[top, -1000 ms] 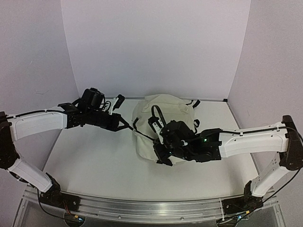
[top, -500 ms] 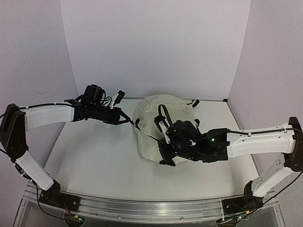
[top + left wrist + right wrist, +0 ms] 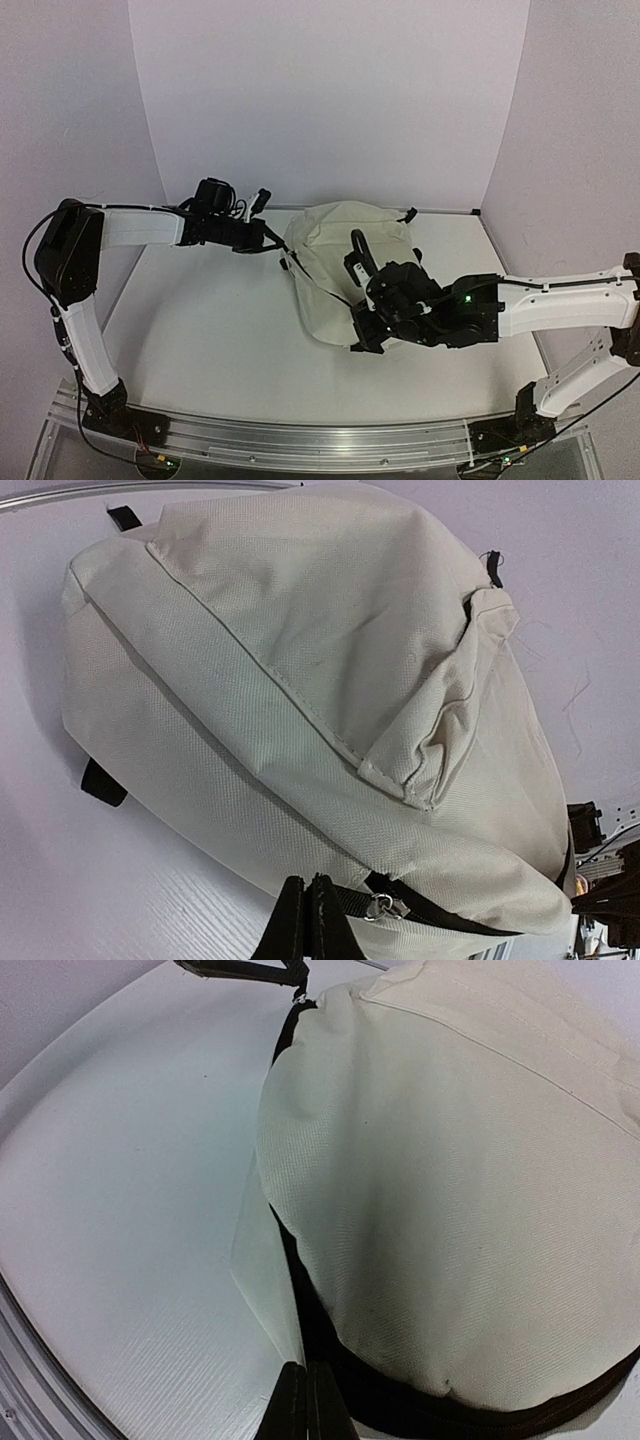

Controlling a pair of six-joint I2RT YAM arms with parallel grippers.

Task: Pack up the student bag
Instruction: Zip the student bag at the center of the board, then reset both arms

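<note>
Student bag (image 3: 340,255), cream with a black zipper (image 3: 320,1350), slumped toward the back middle of the white counter (image 3: 200,340), a little right of centre. At far left, left arm (image 3: 140,228) reaching in from the side, low over the counter. Left hand (image 3: 276,245) with fingers pressed together, tips right at the bag's left edge against the black zipper band. Small metal zipper pull (image 3: 385,908) just beside those tips in the left wrist view; cannot tell whether anything is pinched between them. Short black strap (image 3: 103,782) poking out from under the bag. Front pocket (image 3: 440,720) bulging and creased. Further right, right hand (image 3: 360,338) at the bag's near edge, fingers together and clamped on a thin cream flap of the bag's fabric beside the dark zipper line. Right arm (image 3: 570,305) stretched in from the right side, forearm above the counter.
</note>
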